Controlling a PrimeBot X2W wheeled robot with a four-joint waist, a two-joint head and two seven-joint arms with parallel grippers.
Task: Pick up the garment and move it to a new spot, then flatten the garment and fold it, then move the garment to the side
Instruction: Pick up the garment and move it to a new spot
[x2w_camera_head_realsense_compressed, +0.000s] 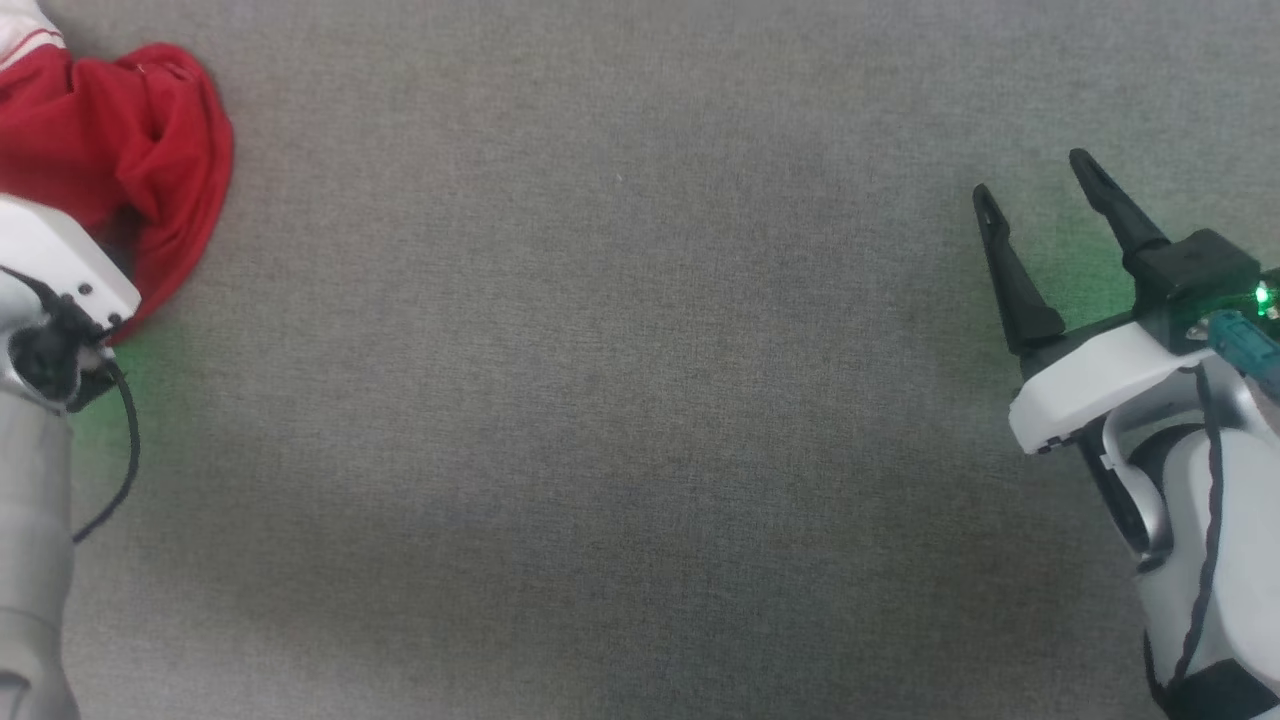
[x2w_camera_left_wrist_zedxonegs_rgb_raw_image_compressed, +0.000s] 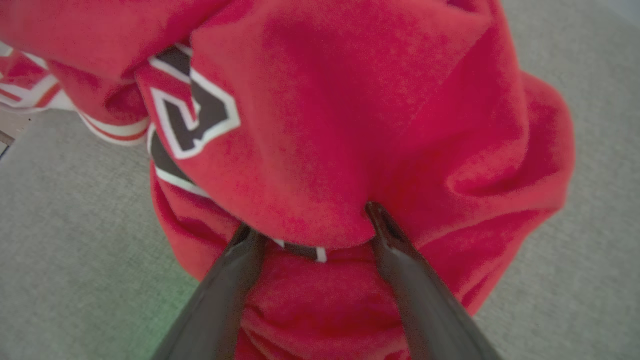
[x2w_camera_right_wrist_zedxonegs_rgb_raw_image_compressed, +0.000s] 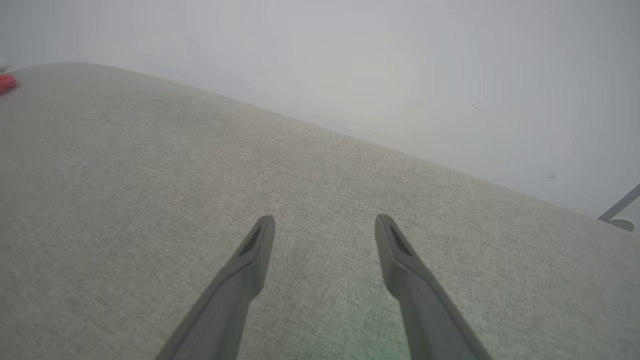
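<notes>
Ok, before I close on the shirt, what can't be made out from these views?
Garment: head view, cut off by the top and left edges, lower part behind the left arm's white wrist housing.
Numerals: left wrist view, creased, unreadable.
Red speck: right wrist view, at the left edge, too small to identify.
</notes>
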